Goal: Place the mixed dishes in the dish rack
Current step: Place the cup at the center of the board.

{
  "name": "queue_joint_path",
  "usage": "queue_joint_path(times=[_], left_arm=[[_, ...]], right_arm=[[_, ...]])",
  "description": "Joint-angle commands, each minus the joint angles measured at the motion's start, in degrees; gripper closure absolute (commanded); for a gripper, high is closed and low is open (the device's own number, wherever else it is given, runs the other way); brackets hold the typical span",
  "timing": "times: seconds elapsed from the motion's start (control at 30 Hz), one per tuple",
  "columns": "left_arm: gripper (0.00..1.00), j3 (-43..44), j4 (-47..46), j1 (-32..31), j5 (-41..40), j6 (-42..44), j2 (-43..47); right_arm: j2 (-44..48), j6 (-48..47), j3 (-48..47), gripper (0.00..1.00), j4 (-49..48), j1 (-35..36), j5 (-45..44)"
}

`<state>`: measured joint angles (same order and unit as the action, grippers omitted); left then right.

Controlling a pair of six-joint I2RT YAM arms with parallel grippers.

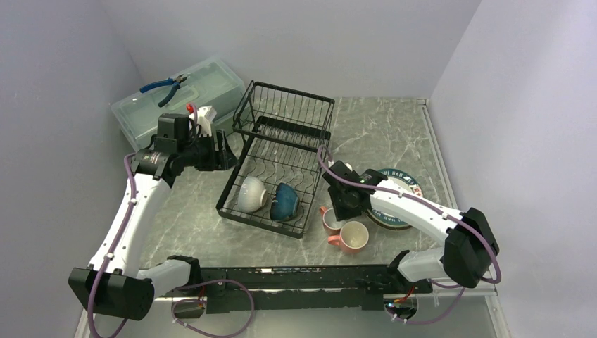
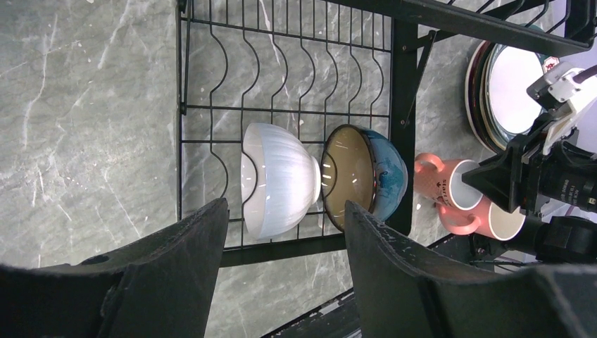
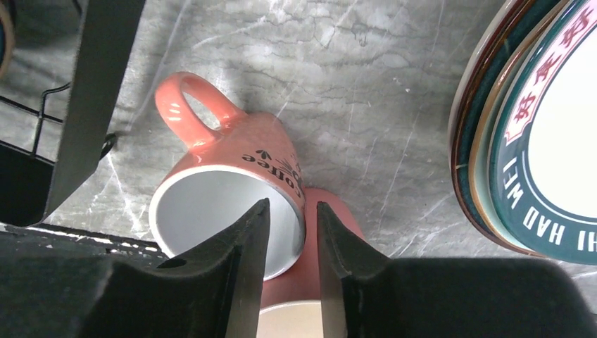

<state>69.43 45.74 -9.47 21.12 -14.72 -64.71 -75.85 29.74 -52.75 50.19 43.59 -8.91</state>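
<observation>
While far slots of the dish rack (image 1: 281,140) stand free, the right end effector (image 3: 292,208), slightly parted, straddles the rim of a pink mug (image 3: 232,141).

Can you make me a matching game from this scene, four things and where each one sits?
1 white ribbed bowl
2 blue-handled pliers
3 pink ceramic mug with lettering
4 stack of round plates

A on the pale green plastic box
B grey marble table, far right
C inside the black wire rack
D below the right gripper

Pairs: 1-C, 2-A, 3-D, 4-B
</observation>
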Motion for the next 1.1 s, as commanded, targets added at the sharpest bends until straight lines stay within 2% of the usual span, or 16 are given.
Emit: queue_joint_path(times=[0.0, 0.23, 0.43, 0.57, 0.73, 0.87, 1.07], left_arm=[[0.33, 3.2, 2.0, -0.2, -0.7, -0.6, 0.2], [0.33, 3.7, 6.6, -0.2, -2.3, -3.7, 1.4], [0.34, 2.5, 10.5, -0.2, -3.2, -10.9, 2.4], [0.34, 0.7, 12.7, -0.2, -0.7, -16.9, 3.6], [0.31, -5.6, 11.4, -0.2, 3.6, -23.8, 7.4], [0.33, -12.2, 10.4, -0.2, 6.4, -28.7, 10.6], [0.35, -18.2, 11.2, -0.3, 5.9, -34.8, 15.1]], right_arm=[[0.4, -0.3, -4.8, 0.64, 1.3, 0.1, -1.7], [1.6, -1.5, -8.3, 0.53, 3.4, 0.1, -3.6], [3.0, -2.9, -10.9, 0.45, 4.6, -0.2, -6.5], [4.2, -3.7, -11.4, 0.40, 4.2, -0.7, -7.5], [6.3, -4.4, -10.9, 0.33, 2.6, -1.9, -7.7], [8.4, -4.9, -10.0, 0.27, 0.5, -2.5, -7.3], [10.1, -5.6, -9.2, 0.24, -0.2, -3.1, -7.4]])
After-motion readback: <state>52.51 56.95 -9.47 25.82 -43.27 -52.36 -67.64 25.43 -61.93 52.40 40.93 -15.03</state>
